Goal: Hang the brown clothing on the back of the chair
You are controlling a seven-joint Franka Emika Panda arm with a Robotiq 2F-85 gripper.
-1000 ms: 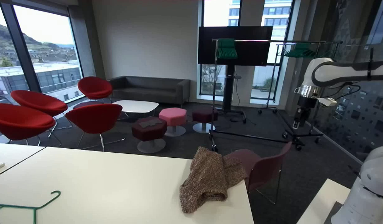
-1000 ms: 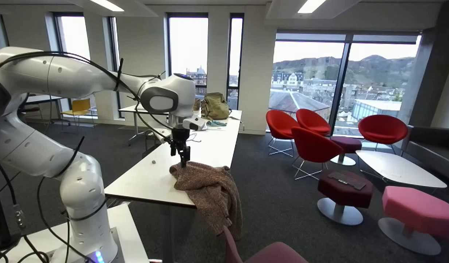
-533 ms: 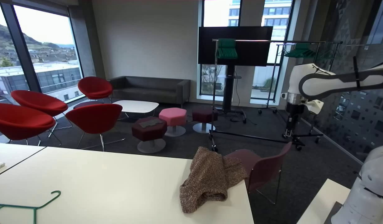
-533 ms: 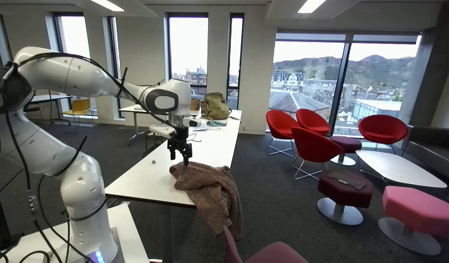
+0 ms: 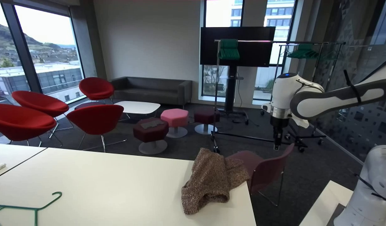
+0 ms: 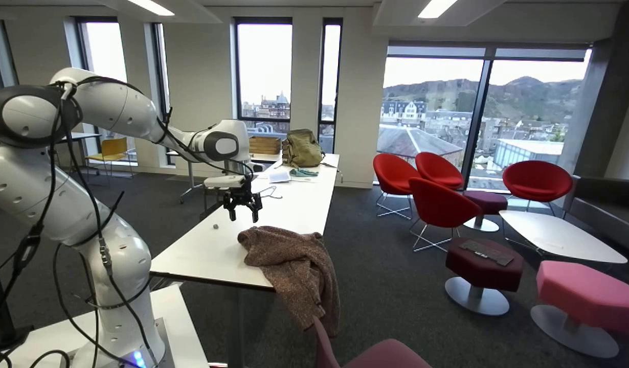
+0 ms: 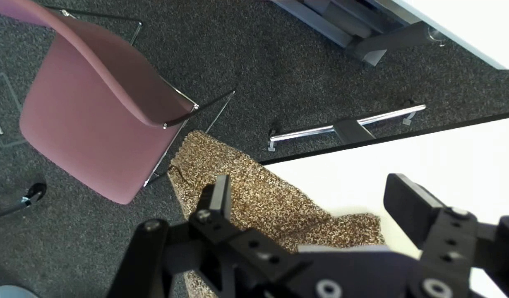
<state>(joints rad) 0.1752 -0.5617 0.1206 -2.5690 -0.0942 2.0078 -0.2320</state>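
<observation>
The brown speckled clothing (image 5: 208, 179) lies bunched on the white table's corner and hangs over its edge, also in an exterior view (image 6: 291, 255). In the wrist view the clothing (image 7: 262, 194) lies below my fingers, partly hidden by the gripper. The mauve chair (image 5: 268, 174) stands beside the table corner; only its top edge and seat show in an exterior view (image 6: 383, 355). The chair (image 7: 85, 124) is at upper left in the wrist view, its curved backrest near the hanging cloth. My gripper (image 7: 309, 188) is open and empty, higher than the clothing in both exterior views (image 5: 276, 147) (image 6: 244, 216), but off to its right in one.
The white table (image 5: 117, 182) holds a green hanger (image 5: 36, 208) at its near end. A green backpack (image 6: 301, 148) stands at the table's far end. A clothes rail (image 5: 259, 138) is behind the chair. The robot's white stand (image 6: 176, 312) is beside the table.
My gripper has moved left and lower in one exterior view and turned, so that both fingers now show spread apart. The clothing and the chair have not moved.
</observation>
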